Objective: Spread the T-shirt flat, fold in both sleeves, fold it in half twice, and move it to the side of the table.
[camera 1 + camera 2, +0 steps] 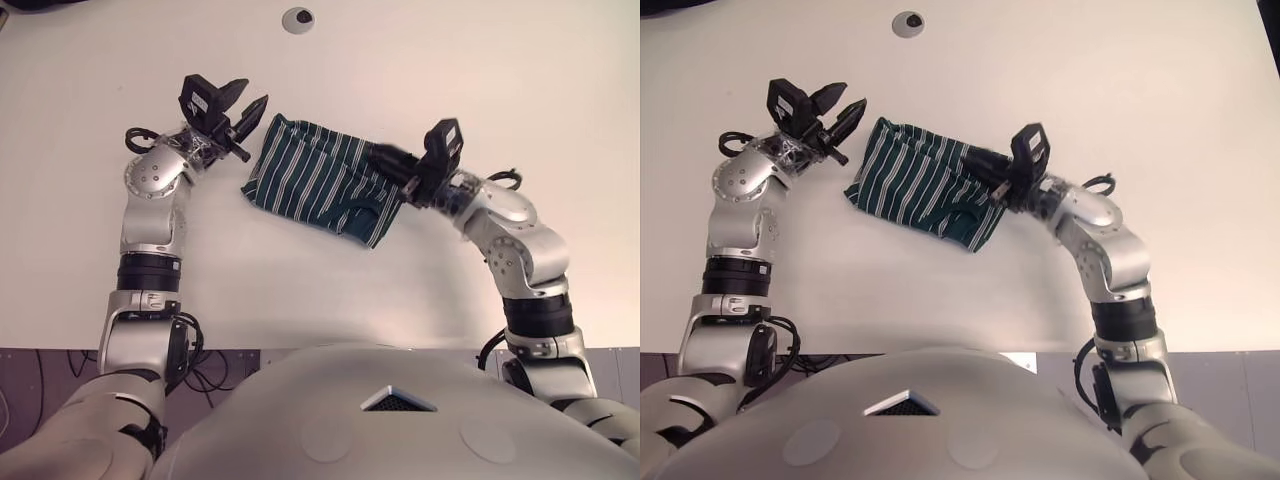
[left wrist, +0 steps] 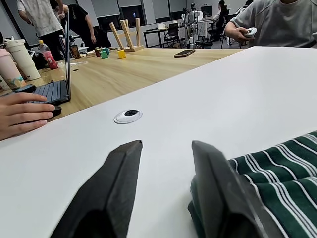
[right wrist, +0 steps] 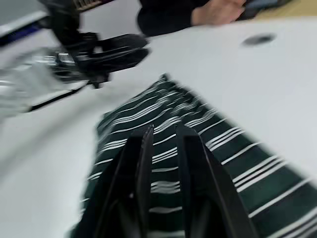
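Left claw [image 1: 255,93] was partly open, both black fingers [image 2: 116,183] spread with bare white showing between them. It hung a hand's width above the surface, tips pointing toward the shirt. It sat just beside the far-left corner of the dark green T-shirt with white stripes [image 1: 315,180], not touching the cloth as far as the head views showed. In the left wrist view the striped edge lay right next to one finger.

Right claw [image 1: 392,162] lay low over the right end of the T-shirt, pointing along it toward the left claw. Could not tell whether it was clamped on cloth or merely over it; the right wrist view was smeared.

The T-shirt was folded into a compact rectangle, several layers thick. It lay tilted near the middle of the white surface [image 1: 470,70], between the two claws, with its near-right corner pointing toward the robot.

A round grey cable port [image 1: 297,19] sat in the surface well beyond the shirt. On a wooden table [image 2: 129,69] behind stood a pale lidded tumbler [image 2: 22,57] and a pink tumbler [image 2: 7,72]; contents could not be seen.
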